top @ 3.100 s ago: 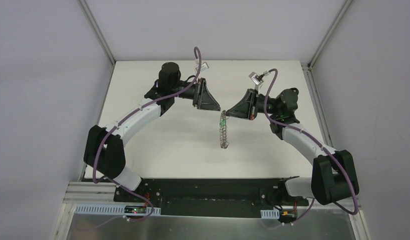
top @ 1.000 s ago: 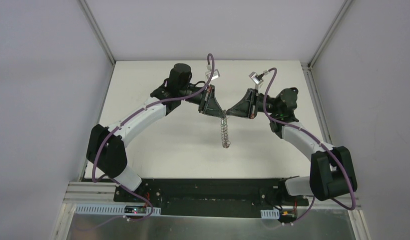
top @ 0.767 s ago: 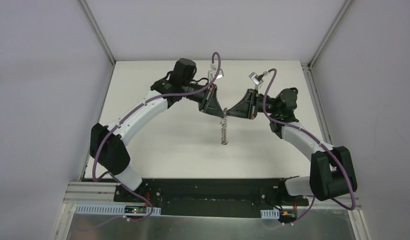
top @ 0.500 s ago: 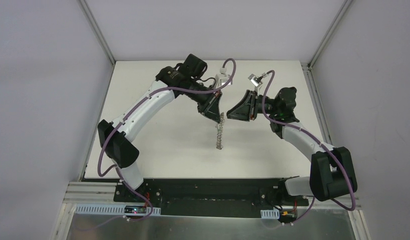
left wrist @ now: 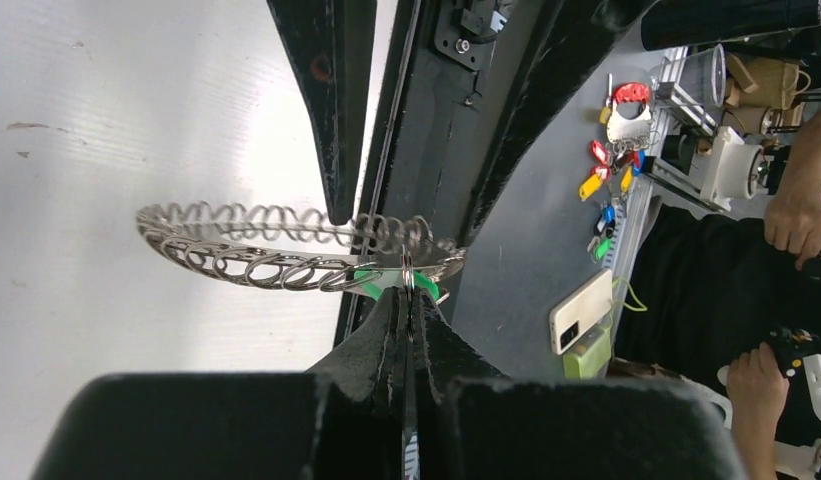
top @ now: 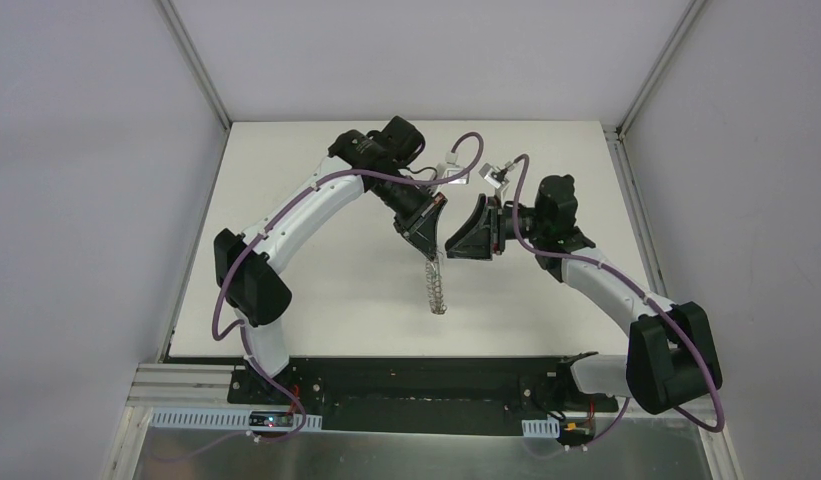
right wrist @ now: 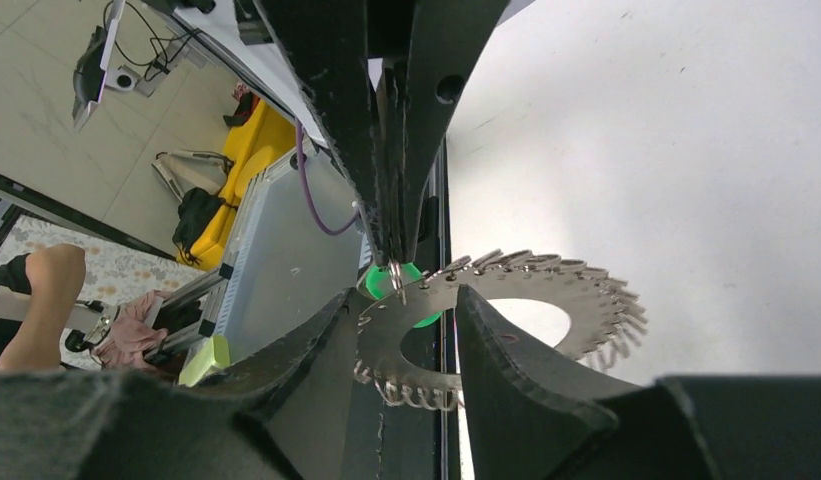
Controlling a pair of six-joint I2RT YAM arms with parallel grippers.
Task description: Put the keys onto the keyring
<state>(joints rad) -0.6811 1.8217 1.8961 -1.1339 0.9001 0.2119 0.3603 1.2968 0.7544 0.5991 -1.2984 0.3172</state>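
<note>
– Since three seconds ago the left hand (top: 427, 251) has swung across and taken over the keyring (top: 435, 290). Back then the right hand (top: 452, 246) carried it, and the left one was open close beside the ring.
– Where is the ring now?
– Hanging on edge over the table (top: 326, 295), its lower end nearest us. Small wire loops fringe its rim.
– How is it held?
– At the ring's top edge the left hand's fingers (left wrist: 394, 322) are pressed tight together on one small loop.
– And the key (right wrist: 377, 282)?
– Its green head sits right at that pinched loop, against the ring. Whether it is threaded on, I cannot tell.
– The right hand?
– Just beside the ring's top, partly open and gripping nothing. From its own camera the ring's flat band lies between its two fingers (right wrist: 316, 350). Whether they touch the ring is unclear.
</note>
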